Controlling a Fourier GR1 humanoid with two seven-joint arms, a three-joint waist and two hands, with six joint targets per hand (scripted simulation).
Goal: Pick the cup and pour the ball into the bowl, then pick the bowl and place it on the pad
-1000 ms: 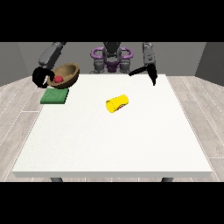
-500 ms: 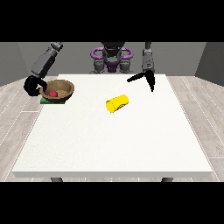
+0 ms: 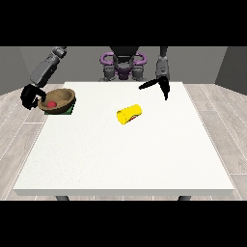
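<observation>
Two things matter most for handling at this moment, and both are sitting toward the far left corner of the desk (image 3: pixel 120 159). Starting at the view's left, the hand at the view's left (image 3: pixel 32 95) is curling its fingers round the near-left rim of the bowl (image 3: pixel 60 100), which is resting on, or just above, the green pad (image 3: pixel 70 111); only a sliver of the pad is showing under the bowl's right side, so whether the bowl is fully seated I cannot tell. The red ball (image 3: pixel 51 103) is lying inside the bowl. The bowl is looking like a stiff, wood-brown shell, probably light, with a smooth rounded wall that could slide in the fingers, so the rim is the sensible place to take hold, thumb on one face and fingers on the other; tipping it would be letting the ball roll out, so keeping it level seems wise. Moving rightward, the yellow cup (image 3: pixel 130 114) is lying on its side near the middle of the desk, well apart from the bowl and from both hands; it appears rigid, light and apt to roll, and a grasp round its wall would suit it. Farther right, over the far edge of the desk, the hand at the view's right (image 3: pixel 159 85) is hanging in the air with fingers spread and holding nothing.
</observation>
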